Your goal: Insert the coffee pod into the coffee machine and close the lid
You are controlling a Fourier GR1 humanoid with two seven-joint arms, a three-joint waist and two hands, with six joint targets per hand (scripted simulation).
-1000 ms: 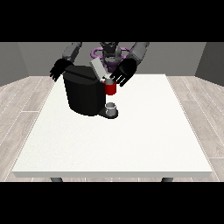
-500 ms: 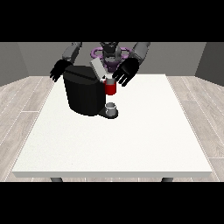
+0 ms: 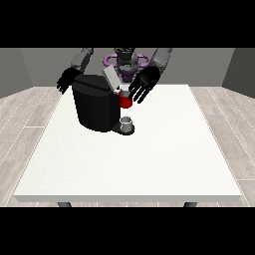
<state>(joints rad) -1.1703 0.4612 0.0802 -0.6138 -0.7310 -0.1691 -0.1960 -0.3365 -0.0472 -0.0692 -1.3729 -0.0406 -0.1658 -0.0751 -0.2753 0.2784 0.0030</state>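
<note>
Your hand at the view's right is hovering, fingers spread apart, just beside a red thing at the machine, upper centre. The hand at the view's left is hanging with fingers apart behind the coffee machine.

Robot hand at the view's right shifted slightly, farther from the coffee machine

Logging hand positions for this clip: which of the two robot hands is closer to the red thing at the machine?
The robot hand at the view's right, beside the red thing at the machine; the other robot hand sits behind the coffee machine.
</note>
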